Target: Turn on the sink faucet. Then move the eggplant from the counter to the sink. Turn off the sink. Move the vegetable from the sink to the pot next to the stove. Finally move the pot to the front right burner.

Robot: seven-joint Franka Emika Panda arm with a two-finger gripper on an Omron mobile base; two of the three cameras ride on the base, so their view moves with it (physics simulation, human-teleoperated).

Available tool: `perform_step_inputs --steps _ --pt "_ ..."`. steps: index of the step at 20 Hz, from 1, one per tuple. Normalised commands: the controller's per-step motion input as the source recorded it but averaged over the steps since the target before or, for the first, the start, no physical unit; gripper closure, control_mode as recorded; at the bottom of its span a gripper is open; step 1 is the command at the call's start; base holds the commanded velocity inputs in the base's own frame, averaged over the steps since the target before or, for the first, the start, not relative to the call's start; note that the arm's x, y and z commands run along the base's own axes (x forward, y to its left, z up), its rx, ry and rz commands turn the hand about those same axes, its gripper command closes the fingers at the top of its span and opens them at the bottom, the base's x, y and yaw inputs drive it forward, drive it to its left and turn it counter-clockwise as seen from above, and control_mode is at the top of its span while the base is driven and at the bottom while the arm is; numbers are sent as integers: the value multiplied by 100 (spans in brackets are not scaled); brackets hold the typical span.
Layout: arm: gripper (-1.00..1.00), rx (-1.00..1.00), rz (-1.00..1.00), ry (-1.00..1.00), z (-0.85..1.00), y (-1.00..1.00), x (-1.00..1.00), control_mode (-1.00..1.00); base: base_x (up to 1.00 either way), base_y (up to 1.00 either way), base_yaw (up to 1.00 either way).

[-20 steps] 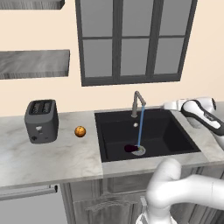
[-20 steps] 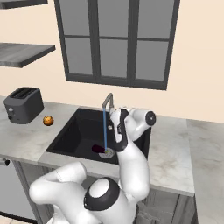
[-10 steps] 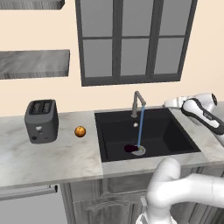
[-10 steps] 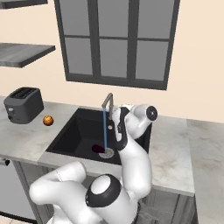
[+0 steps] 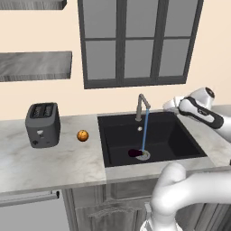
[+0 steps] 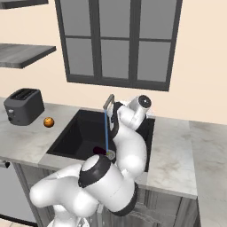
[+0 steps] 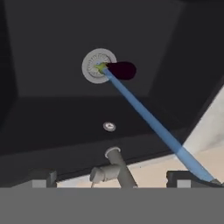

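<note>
- Water [image 5: 145, 131] runs from the sink faucet [image 5: 141, 106] into the sink [image 5: 118, 145].
- Eggplant [image 7: 121, 70] lies by the drain [image 7: 97, 65].
- My claw [image 7: 111, 181] hangs above the faucet, wide open, holding nothing.

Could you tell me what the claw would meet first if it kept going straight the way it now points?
Probably the sink faucet: its handle and base sit between the claw's open fingertips. Past that lies the sink with the eggplant. Depth is hard to judge.

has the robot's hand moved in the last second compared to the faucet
Yes. In the left base view the hand has crept left along the back of the sink, closing toward the sink faucet. The eggplant stays by the drain.
</note>
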Motion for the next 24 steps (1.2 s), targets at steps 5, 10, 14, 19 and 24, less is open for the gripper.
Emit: perform_step_inputs --steps 5,10,14,19,24 --pt "-100 -2 -4 19 -10 -4 13 -100 0 0 0" --pt "-100 6 -3 6 -12 -12 -1 -100 0 0 0" --pt "-100 14 -14 4 -18 0 -12 -100 0 0 0" --pt "-100 18 -23 5 -10 0 0 -100 0 0 0" --pt "-100 17 -28 11 0 1 0 -100 0 0 0"
